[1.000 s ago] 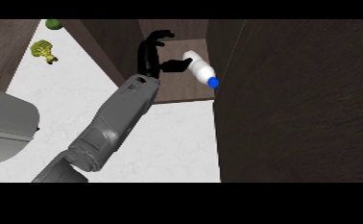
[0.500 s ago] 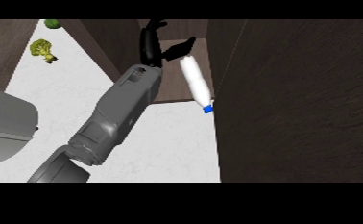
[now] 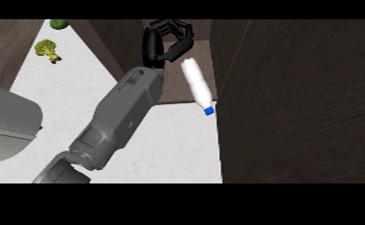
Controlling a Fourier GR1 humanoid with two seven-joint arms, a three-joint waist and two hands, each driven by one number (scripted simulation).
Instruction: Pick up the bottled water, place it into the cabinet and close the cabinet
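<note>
My fingers [image 3: 178, 27] are curled at the far end of my hand [image 3: 158, 43], bent over nothing that I can see; the bottle [image 3: 197, 85] lies just beside them at about four o'clock, apparently apart from them, though I cannot tell whether my thumb touches its base. Nearest me, at seven o'clock, my forearm [image 3: 118, 118] rises from the lower edge across the white counter [image 3: 178, 147] and slants toward one o'clock. Beyond it the bottle rests on the cabinet [image 3: 135, 40] shelf, blue cap [image 3: 209, 111] pointing back at five o'clock against the dark door [image 3: 292, 103], I judge because it was laid down on its side. Farthest off, at eleven o'clock, sit a broccoli [image 3: 47, 49] and a green fruit [image 3: 58, 24].
</note>
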